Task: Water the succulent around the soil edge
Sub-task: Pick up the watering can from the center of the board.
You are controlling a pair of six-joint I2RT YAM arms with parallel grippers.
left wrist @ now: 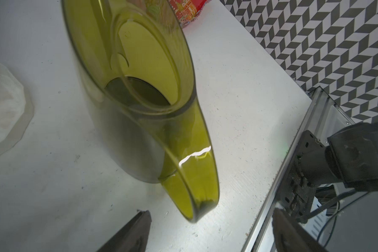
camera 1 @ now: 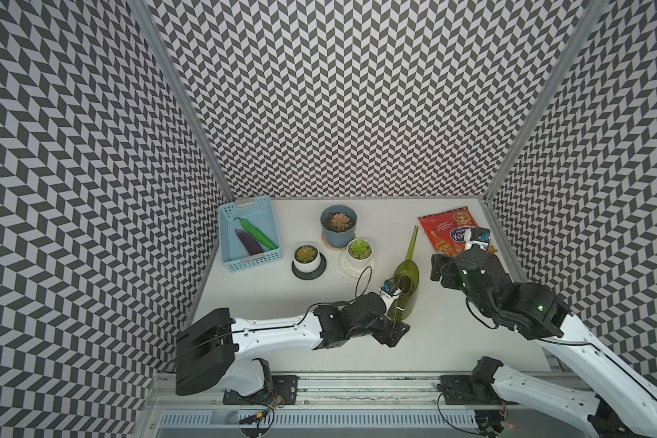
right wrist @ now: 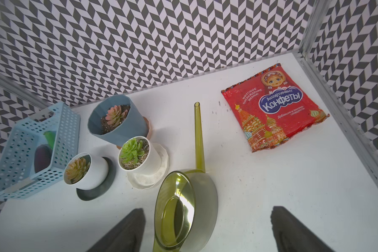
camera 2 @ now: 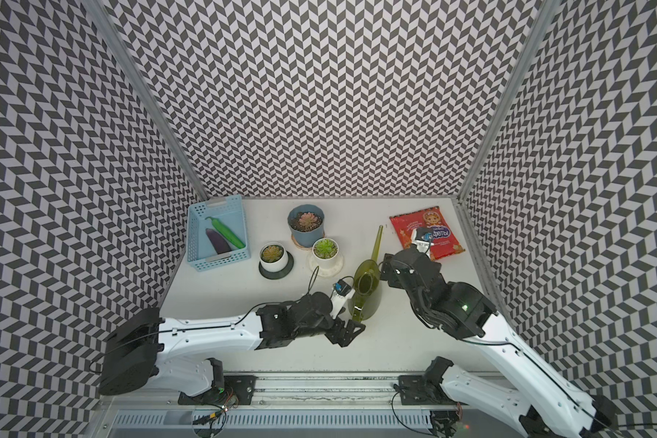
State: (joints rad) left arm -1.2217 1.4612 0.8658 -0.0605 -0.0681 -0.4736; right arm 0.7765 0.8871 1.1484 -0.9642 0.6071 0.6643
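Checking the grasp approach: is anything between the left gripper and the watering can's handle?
Nothing visible is. The can has its handle right ahead of the open left gripper, with only bare table around it.

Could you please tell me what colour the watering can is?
The watering can is translucent olive green, clearest in the right wrist view.

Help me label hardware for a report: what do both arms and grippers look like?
Both the left arm and right arm have white shells, black joints and thin black cables along them. A green light glows on a right arm joint. The left gripper and right gripper have dark, flat, tapering fingers.
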